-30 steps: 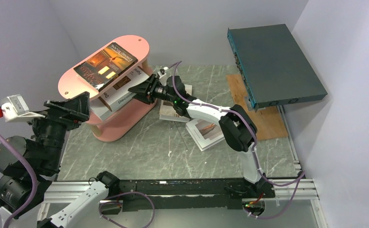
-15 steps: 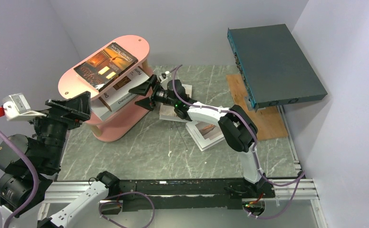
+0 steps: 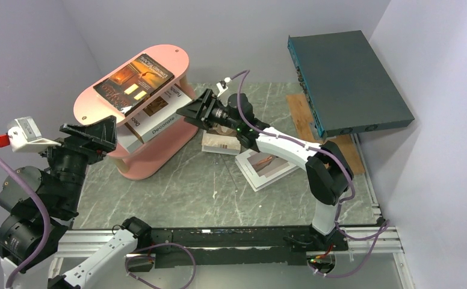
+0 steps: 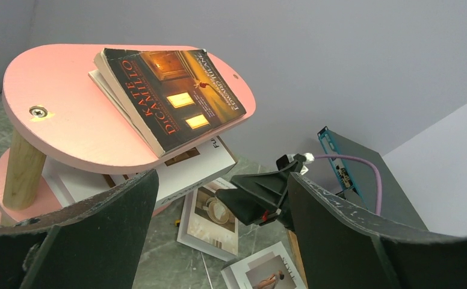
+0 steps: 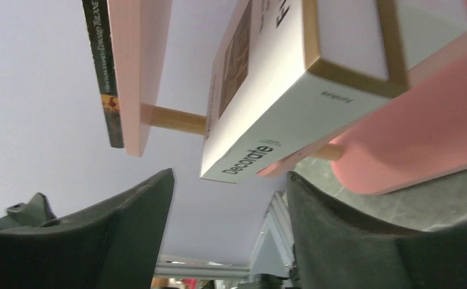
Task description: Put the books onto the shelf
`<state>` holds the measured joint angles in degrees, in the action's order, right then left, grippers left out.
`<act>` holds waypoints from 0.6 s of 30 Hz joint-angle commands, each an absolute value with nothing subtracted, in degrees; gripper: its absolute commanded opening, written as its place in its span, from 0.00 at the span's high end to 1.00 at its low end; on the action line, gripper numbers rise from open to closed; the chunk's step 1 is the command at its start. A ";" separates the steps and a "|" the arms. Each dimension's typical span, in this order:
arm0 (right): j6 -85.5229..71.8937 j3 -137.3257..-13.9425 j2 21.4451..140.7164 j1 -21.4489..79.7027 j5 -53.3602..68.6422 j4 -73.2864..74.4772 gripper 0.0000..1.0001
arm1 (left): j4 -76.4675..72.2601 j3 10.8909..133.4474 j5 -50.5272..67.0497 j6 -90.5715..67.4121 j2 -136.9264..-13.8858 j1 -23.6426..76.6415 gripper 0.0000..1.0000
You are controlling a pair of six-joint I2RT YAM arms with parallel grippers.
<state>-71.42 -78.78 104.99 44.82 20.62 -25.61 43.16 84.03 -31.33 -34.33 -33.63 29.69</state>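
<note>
Grey marbled counter [image 3: 219, 192], pale lilac walls on three sides. At the right a teal box [image 3: 345, 81] leans up off a wooden board [image 3: 333, 153].

Back left stands the pink shelf [image 3: 92, 99], its oval running near-left to far-right. The dark book [image 3: 135, 81] lies flat on the top tier, its long axis along that oval. Below it the white stack [image 3: 159, 120] sits on the middle tier with the same lie, its right end jutting past the rim; how many books are in it I cannot tell. Two more are down on the counter: one photo book [image 3: 222, 143] just right of the shelf, and a second book [image 3: 264, 168] nearer the arms, turned at an angle.

The right claw [image 3: 189, 109] hangs just off the jutting end, jaws spread wide, nothing in them. The left claw [image 3: 108, 135] sits by the shelf's near end, also wide and empty.

The left wrist view reads "Kate DiCamillo" on the dark cover and catches the right claw beyond. The right wrist view looks from below: "Decorate" on the white spine, a wooden post [image 5: 174, 118], and the dark book's thin edge.
</note>
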 commanded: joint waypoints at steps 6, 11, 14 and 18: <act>-62.88 -75.50 101.17 42.39 14.55 -19.28 0.77 | 41.57 83.85 -31.12 -34.35 -34.17 29.61 0.15; -61.40 -78.88 103.18 41.92 15.42 -17.81 0.96 | 41.19 83.24 -30.63 -34.89 -34.19 29.58 0.15; -60.67 -82.02 104.35 41.92 16.14 -16.86 0.97 | 41.31 82.68 -30.50 -35.49 -33.90 29.60 0.15; -60.49 -83.34 104.61 41.92 16.18 -16.58 0.99 | 41.02 82.36 -30.13 -35.55 -33.59 29.62 0.15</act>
<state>-62.33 -79.70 104.68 42.04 16.45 -15.84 42.74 82.59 -31.24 -35.05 -33.63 29.69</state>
